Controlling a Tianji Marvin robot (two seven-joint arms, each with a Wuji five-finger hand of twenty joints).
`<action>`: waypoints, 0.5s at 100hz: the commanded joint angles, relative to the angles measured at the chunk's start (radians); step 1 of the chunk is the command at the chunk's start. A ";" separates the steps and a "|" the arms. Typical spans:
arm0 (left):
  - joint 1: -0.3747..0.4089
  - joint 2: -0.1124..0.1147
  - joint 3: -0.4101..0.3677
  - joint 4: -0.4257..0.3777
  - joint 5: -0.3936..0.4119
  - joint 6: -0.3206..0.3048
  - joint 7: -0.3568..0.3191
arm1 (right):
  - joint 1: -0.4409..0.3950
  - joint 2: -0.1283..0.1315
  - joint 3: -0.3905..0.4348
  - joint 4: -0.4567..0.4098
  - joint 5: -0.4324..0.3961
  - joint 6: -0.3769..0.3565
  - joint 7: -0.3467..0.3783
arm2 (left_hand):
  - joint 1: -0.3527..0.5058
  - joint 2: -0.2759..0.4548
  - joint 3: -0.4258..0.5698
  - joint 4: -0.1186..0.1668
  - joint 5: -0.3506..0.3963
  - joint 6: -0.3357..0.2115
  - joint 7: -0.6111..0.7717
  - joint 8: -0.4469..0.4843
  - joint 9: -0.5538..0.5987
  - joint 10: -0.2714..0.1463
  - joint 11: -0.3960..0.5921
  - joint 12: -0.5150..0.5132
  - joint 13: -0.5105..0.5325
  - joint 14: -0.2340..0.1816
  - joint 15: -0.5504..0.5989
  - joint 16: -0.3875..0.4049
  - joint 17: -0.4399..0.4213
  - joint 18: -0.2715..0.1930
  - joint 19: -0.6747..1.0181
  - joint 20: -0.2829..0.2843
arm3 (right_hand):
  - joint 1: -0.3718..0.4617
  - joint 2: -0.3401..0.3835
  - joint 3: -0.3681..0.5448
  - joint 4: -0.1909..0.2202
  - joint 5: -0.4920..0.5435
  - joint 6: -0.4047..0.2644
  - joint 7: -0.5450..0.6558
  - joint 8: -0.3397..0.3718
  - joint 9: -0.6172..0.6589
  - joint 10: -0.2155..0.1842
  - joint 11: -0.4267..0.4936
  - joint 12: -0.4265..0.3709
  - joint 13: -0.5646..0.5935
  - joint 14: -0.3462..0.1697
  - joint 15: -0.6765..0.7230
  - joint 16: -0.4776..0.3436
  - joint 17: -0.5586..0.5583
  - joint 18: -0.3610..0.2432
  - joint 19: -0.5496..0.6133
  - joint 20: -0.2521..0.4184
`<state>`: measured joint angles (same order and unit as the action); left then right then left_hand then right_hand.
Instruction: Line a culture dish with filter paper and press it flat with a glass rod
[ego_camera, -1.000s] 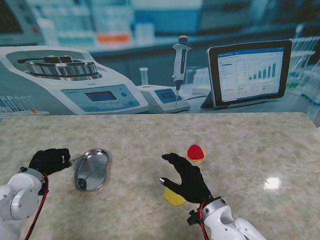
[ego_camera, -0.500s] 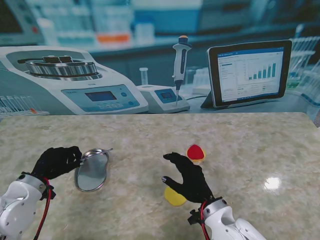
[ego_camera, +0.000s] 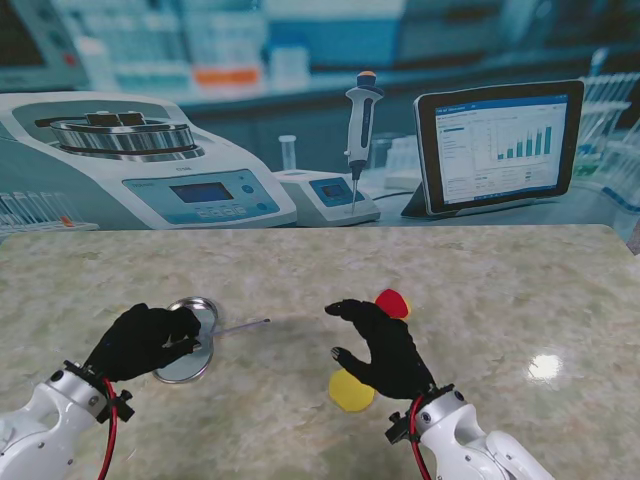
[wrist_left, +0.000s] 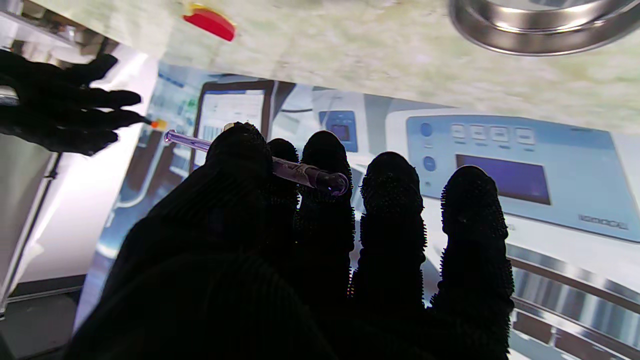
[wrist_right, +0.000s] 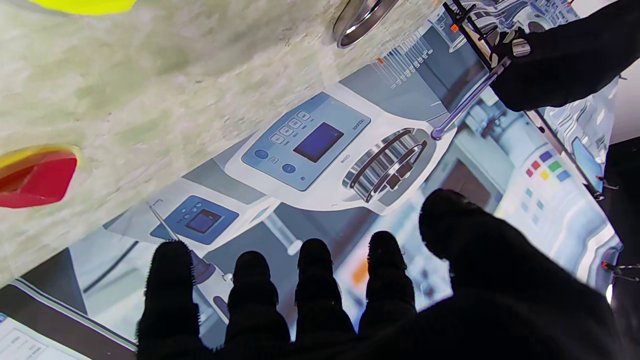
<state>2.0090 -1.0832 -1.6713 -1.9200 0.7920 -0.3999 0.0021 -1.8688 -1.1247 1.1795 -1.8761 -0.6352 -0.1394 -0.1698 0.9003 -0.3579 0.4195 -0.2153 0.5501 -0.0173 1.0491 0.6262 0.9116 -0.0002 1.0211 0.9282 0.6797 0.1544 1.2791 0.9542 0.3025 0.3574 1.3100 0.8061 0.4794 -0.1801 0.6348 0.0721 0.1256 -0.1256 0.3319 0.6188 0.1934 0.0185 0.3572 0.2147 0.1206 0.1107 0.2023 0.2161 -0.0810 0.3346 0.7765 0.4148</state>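
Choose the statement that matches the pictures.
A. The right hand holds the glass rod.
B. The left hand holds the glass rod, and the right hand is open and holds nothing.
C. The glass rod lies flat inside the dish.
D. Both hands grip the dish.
B: the left hand pinches the glass rod beside the dish, while the right hand hovers with its fingers spread.

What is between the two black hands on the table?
Only the free end of the glass rod that the left hand holds, pointing toward the right hand; otherwise bare table, seen from the stand view.
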 joint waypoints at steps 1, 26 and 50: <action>0.021 -0.005 0.013 -0.031 -0.006 -0.005 -0.004 | -0.002 0.005 0.006 -0.022 -0.004 -0.015 0.012 | 0.057 0.017 0.128 0.016 0.059 -0.132 0.124 0.054 0.030 -0.034 0.043 0.021 0.028 0.022 0.029 0.019 -0.002 0.037 0.044 0.044 | -0.010 -0.021 0.013 0.017 0.003 -0.037 0.024 -0.016 -0.006 -0.027 0.035 0.016 0.037 -0.029 0.027 0.010 0.009 -0.013 0.039 0.025; 0.031 -0.001 0.056 -0.066 -0.019 -0.025 -0.021 | 0.010 0.019 0.037 -0.059 0.002 -0.056 0.092 | 0.055 0.018 0.129 0.015 0.058 -0.134 0.120 0.059 0.030 -0.034 0.042 0.022 0.028 0.022 0.028 0.021 -0.005 0.036 0.042 0.045 | -0.019 -0.048 -0.039 -0.038 0.054 -0.088 0.062 -0.004 0.032 -0.017 0.098 0.064 0.088 -0.014 0.070 0.045 0.045 -0.010 0.095 0.054; 0.021 0.005 0.086 -0.080 0.003 -0.035 -0.033 | 0.014 0.028 0.045 -0.085 0.027 -0.091 0.142 | 0.055 0.018 0.128 0.015 0.059 -0.136 0.118 0.062 0.030 -0.034 0.041 0.023 0.026 0.023 0.027 0.021 -0.006 0.035 0.041 0.046 | -0.022 -0.055 -0.060 -0.056 0.096 -0.113 0.068 0.002 0.096 -0.001 0.129 0.100 0.149 0.008 0.117 0.078 0.098 -0.007 0.156 0.085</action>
<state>2.0280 -1.0798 -1.5918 -1.9863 0.7884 -0.4299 -0.0268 -1.8520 -1.0982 1.2251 -1.9415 -0.6127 -0.2196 -0.0392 0.9001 -0.3591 0.4206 -0.2153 0.5502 -0.0173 1.0495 0.6373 0.9117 -0.0002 1.0211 0.9291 0.6797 0.1550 1.2791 0.9546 0.3026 0.3594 1.3100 0.8075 0.4782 -0.2044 0.5971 0.0426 0.1996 -0.1985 0.3925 0.6180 0.2733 0.0189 0.4706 0.2974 0.2322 0.1142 0.2794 0.2758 0.0075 0.3346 0.8923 0.4720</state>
